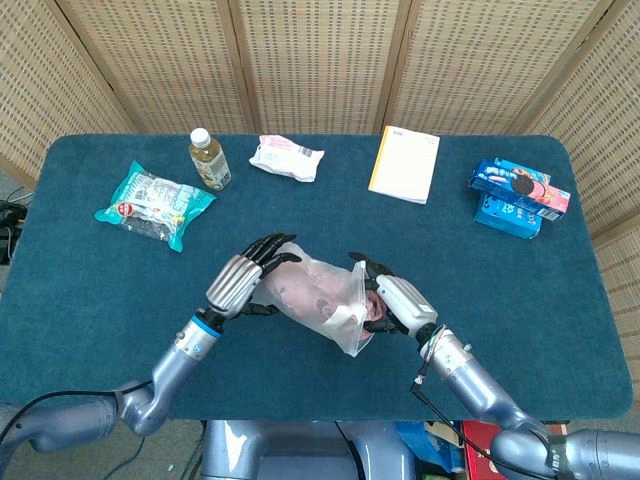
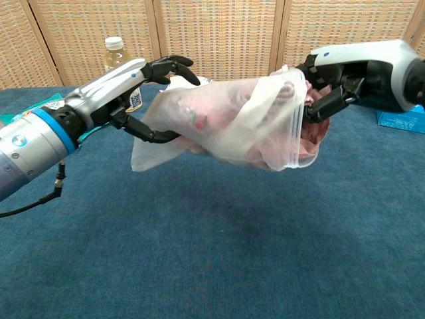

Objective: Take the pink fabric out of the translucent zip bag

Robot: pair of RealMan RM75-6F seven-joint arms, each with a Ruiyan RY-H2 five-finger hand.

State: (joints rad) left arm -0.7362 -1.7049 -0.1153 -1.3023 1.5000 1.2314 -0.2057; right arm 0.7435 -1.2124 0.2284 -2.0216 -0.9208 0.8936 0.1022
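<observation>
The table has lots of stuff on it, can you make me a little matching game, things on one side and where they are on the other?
Things:
1. drink bottle
2. white booklet
3. blue cookie boxes
4. translucent zip bag

Places:
A. far right side of the table
B. held up between the left robot hand and the right robot hand
C. back of the table, right of centre
D. back left, beside the green snack packet

Pairs: 1-D, 2-C, 3-A, 4-B
</observation>
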